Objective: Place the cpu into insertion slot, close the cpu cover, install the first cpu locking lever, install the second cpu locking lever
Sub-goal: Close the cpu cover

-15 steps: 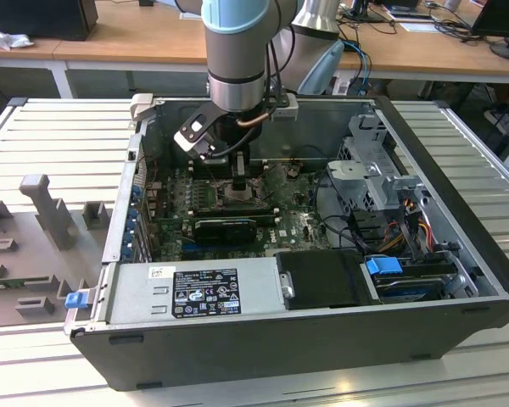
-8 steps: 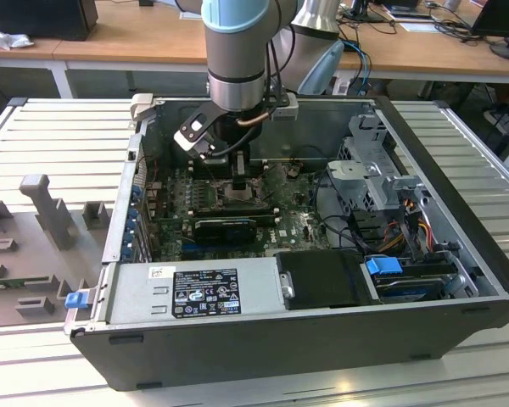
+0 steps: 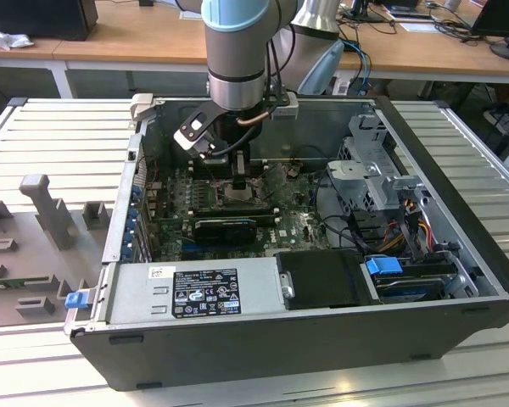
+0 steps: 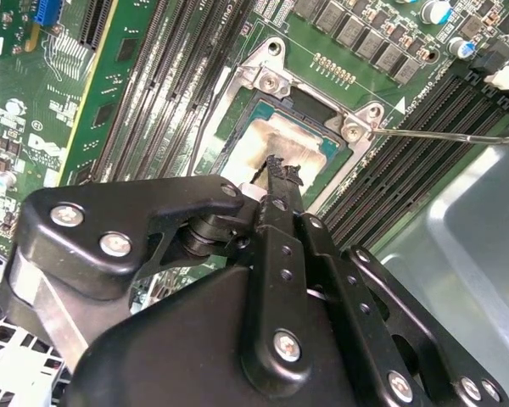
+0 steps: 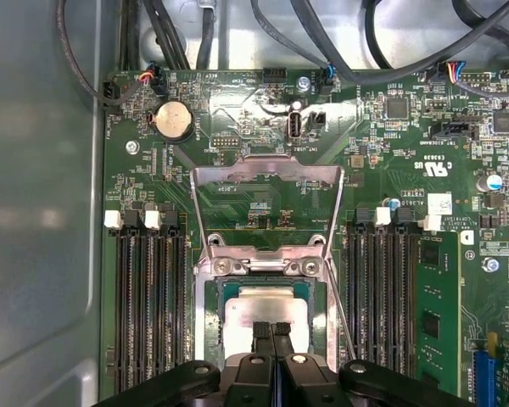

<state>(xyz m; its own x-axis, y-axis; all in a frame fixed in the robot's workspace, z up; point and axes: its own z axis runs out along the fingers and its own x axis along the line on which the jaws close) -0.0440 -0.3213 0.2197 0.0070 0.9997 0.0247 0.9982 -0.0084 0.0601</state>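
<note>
The cpu [image 5: 267, 307], a pale silvery square, lies flat in the insertion slot [image 5: 213, 322] on the green motherboard. In the second wrist view the cpu [image 4: 293, 136] sits inside the slot's shiny metal rim [image 4: 267, 80]. The cpu cover [image 5: 265, 169] stands swung open, back from the slot on its hinge. My gripper [image 5: 271, 329] hangs directly over the near edge of the cpu, its black fingers [image 4: 280, 174] pressed together with nothing between them. A thin metal locking lever [image 5: 341, 309] runs free beside the slot, also seen as a rod [image 4: 450, 135]. In the exterior view my gripper [image 3: 240, 170] reaches down into the case.
The open computer case [image 3: 458, 212] has tall walls around the board. Long black memory slots [image 5: 148, 297] flank the socket on both sides. Cables [image 5: 187, 38] and a coin battery [image 5: 174, 120] lie beyond the cover. A drive cage [image 3: 373, 170] fills the exterior view's right.
</note>
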